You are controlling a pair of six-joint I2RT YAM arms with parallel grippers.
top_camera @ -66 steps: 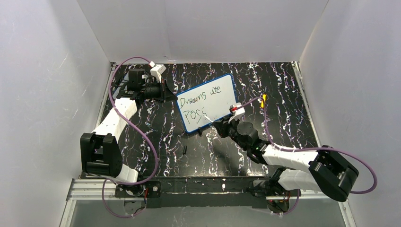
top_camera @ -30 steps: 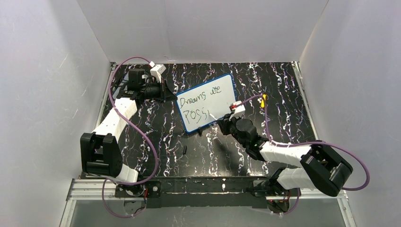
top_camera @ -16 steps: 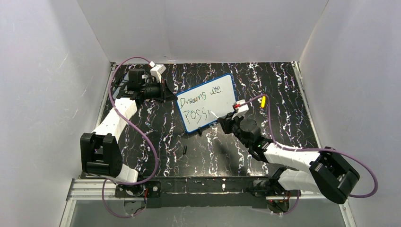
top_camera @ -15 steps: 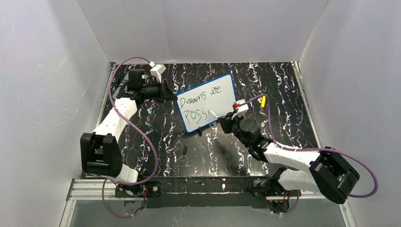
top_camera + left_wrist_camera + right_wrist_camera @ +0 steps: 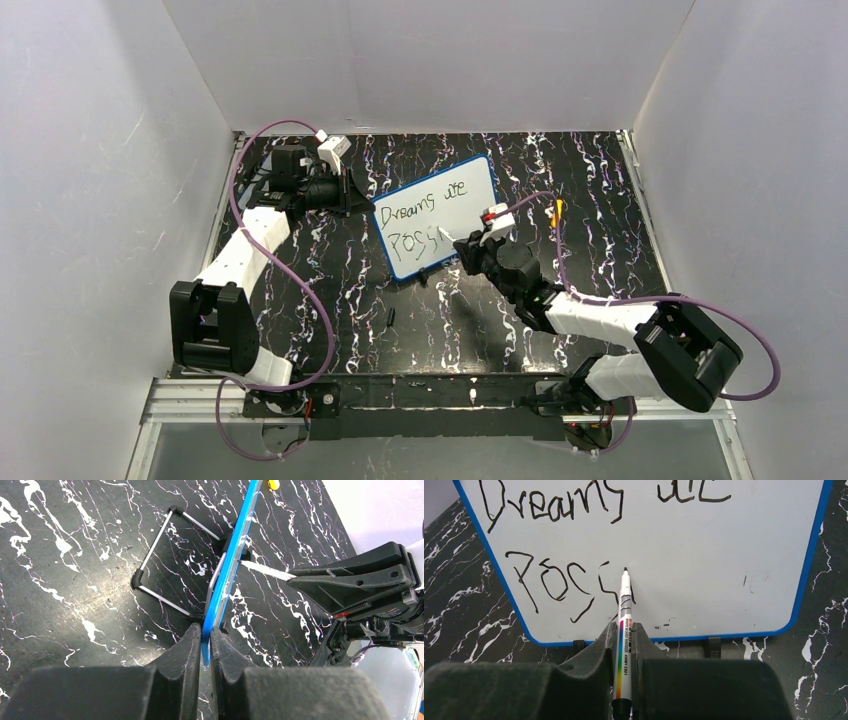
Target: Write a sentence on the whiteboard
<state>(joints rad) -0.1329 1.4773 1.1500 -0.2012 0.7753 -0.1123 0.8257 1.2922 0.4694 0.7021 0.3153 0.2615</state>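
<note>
my right gripper is clamped on a white marker. its long axis runs straight out from the jaws to the whiteboard, which stands on its wire stand between the arms. the tip looks to meet the board face just right of the last "s", so i judge the next strokes go rightward. my left gripper is pinched on the board's blue rim. the sentence reads "dreams are" over "possi"; the barrel reads "board marker".

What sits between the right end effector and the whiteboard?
A white marker, gripped by the right end effector, its tip at the whiteboard: right wrist view.
</note>
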